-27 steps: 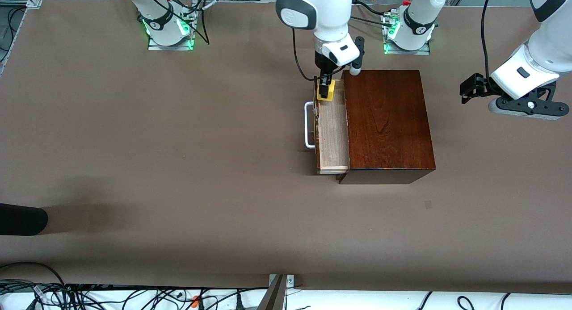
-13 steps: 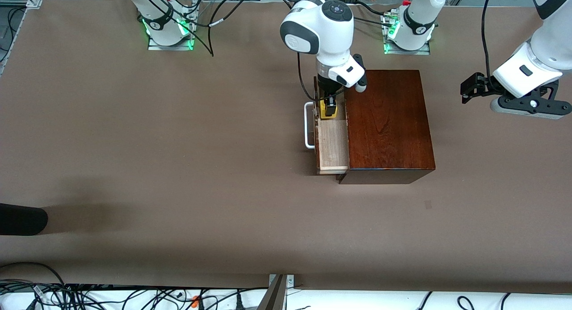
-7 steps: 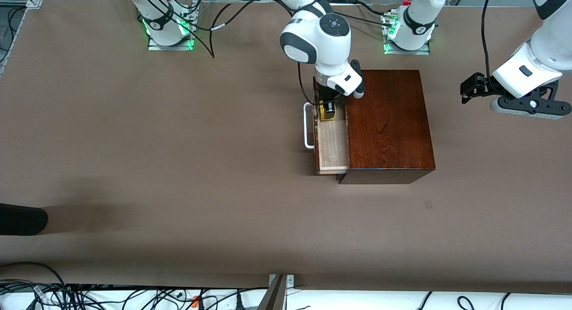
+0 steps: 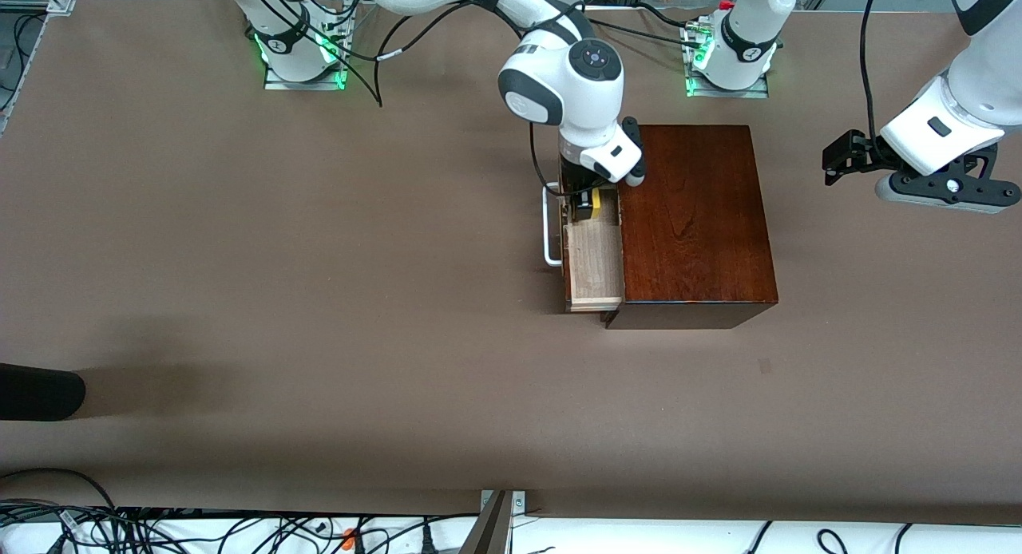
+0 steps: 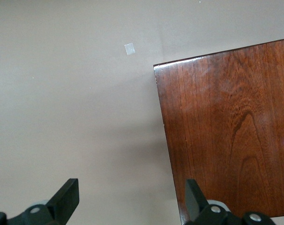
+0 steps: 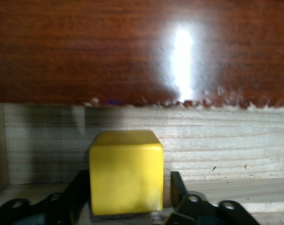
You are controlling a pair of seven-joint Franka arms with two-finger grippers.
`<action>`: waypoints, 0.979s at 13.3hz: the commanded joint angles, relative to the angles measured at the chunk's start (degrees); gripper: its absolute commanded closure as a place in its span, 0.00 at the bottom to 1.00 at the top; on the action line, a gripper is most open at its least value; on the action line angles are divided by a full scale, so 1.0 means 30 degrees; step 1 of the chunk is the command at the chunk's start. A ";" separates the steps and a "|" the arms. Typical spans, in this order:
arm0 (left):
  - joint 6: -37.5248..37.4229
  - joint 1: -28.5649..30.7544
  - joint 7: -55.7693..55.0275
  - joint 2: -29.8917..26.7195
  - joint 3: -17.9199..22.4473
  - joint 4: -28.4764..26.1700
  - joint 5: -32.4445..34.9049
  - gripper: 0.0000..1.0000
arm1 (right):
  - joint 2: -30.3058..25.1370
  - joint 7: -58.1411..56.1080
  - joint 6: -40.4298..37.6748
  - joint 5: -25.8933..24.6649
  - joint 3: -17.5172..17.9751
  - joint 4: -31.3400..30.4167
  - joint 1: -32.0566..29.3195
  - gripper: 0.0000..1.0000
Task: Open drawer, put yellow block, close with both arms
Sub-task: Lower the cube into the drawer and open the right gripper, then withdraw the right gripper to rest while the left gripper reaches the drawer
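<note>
Front view: we record a brown matte tabletop [image 4: 319, 259]. Right gripper [image 4: 585, 204], opening around the small bright yellow cube [image 4: 596, 199], sits down inside the pulled-out pale wood drawer [image 4: 595, 263] of the glossy mahogany box [image 4: 695, 219]. Left gripper [image 4: 834, 159] waits beside the box over bare tabletop, fingers spread.

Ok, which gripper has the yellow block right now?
The right gripper, down in the open drawer, opening around the yellow block. The left gripper waits open beside the box.

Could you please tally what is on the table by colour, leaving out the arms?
Mahogany: 1, the box.
Pale wood: 1, the open drawer of that box.
White: 1, the drawer's handle.
Yellow: 1, the yellow block, inside the drawer, between the right gripper fingers.
Total: 4.
</note>
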 commanded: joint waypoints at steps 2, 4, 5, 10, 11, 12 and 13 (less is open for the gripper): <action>-0.0354 0.0098 0.0209 0.0092 -0.0001 0.0437 -0.0650 0.00 | -0.0340 -0.0457 -0.0895 0.0861 0.0172 0.0697 -0.0149 0.00; -0.0354 0.0098 0.0209 0.0121 0.0028 0.0408 -0.0650 0.00 | -0.0459 -0.0398 -0.2762 0.1591 0.0172 0.2360 -0.0149 0.00; -0.0354 0.0098 0.0209 0.0092 -0.0001 0.0408 -0.0650 0.00 | -0.0807 -0.0397 -0.3671 0.1652 0.0172 0.3065 -0.0120 0.00; -0.0354 0.0098 0.0209 0.0121 -0.0001 0.0437 -0.0766 0.00 | -0.4788 -0.0426 -0.7221 0.2444 -0.0063 0.3190 -0.2511 0.00; -0.0354 0.0098 0.0209 0.0092 -0.0001 0.0437 -0.0767 0.00 | -0.5259 -0.0427 -0.7138 0.2531 -0.0063 0.3189 -0.4001 0.00; -0.0354 0.0069 0.0267 0.0092 -0.0030 0.0437 -0.0767 0.00 | -0.5351 -0.0485 -0.6992 0.3170 0.0169 0.3218 -0.5728 0.00; -0.0354 0.0069 0.0268 0.0092 -0.0060 0.0437 -0.0796 0.00 | -0.5497 -0.0543 -0.6962 0.4307 -0.0002 0.3219 -0.7195 0.00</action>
